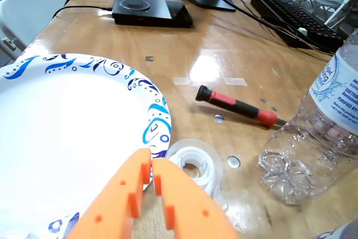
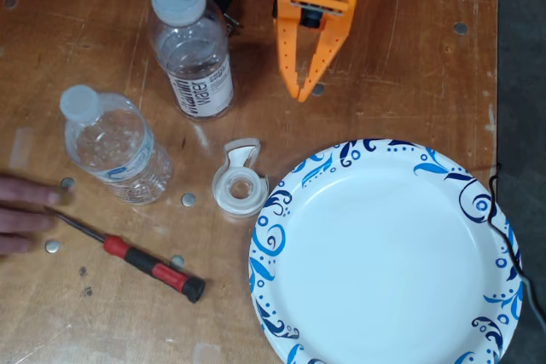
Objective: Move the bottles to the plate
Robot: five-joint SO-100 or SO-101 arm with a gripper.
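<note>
Two bottles stand on the wooden surface, well clear of the plate: the white-labelled bottle near the top of the fixed view and the blue-labelled bottle below and left of it. The orange gripper hangs empty, its fingers nearly together, between the white-labelled bottle and the plate's rim. A tape dispenser lies just beside the rim, a red-handled screwdriver lower left, and someone's fingers touch its tip. The likely trouble: the light, empty bottles could tip or skid if struck by barely parted fingers, and the dispenser could be nudged on approach.
</note>
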